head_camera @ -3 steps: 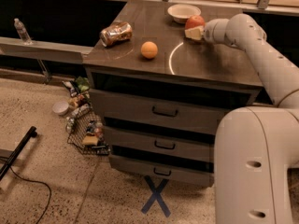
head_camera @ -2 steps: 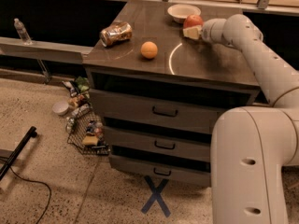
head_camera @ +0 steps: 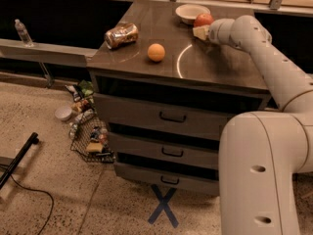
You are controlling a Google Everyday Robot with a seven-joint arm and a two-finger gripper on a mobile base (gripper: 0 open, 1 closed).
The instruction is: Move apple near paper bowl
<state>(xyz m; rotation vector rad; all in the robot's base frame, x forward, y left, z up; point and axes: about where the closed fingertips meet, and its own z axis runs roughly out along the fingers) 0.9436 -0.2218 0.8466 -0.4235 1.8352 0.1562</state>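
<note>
The gripper [head_camera: 201, 29] sat over the far right part of the dark counter [head_camera: 215, 67], at the end of a pale arm [head_camera: 274, 67] that reached in from the right. Its fingers [head_camera: 199, 33] were opening at the apple [head_camera: 204, 19], which showed red just above them. The apple was just beside the paper bowl [head_camera: 188, 13], to the bowl's right and very close to its rim; whether the two touched could not be told. The bowl stood upright near the back edge of the counter. Well apart from them, toward the front, lay a small orange fruit [head_camera: 156, 52], and farther left a dented can [head_camera: 121, 35] rested on its side. Below the counter ran three drawers [head_camera: 171, 116] with dark handles. On the floor to the left stood a wire basket [head_camera: 90, 143] of packets, and a blue X [head_camera: 164, 205] was marked in front.
</note>
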